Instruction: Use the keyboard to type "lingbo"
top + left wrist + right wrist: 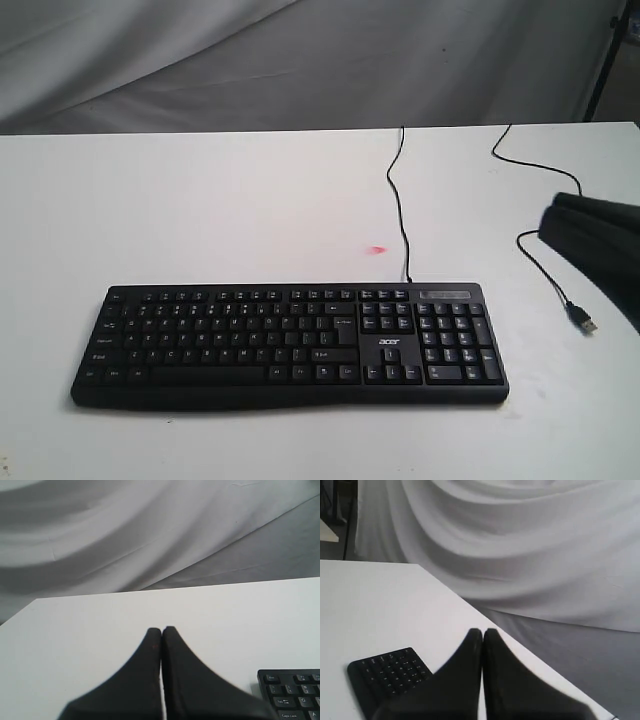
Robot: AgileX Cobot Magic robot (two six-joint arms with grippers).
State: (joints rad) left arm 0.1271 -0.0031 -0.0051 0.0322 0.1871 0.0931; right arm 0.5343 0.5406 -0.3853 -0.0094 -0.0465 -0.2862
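The wide black keyboard [290, 343] with a white acer logo lies near the front of the white table [200, 200], number pad to the right. Its thin black cable [398, 200] runs back over the far edge. My right gripper [552, 215] shows at the right edge of the exterior view, above the table and to the right of the number pad. In its wrist view the right gripper [482, 631] is shut and empty, with the number pad [390, 672] beside it. My left gripper [161, 629] is shut and empty; a keyboard corner [292, 692] shows nearby. The left arm is outside the exterior view.
A second black cable with a USB plug [585, 322] lies loose on the table, right of the keyboard. A small red spot [377, 250] marks the table behind the keyboard. Grey draped cloth [300, 60] hangs behind the table.
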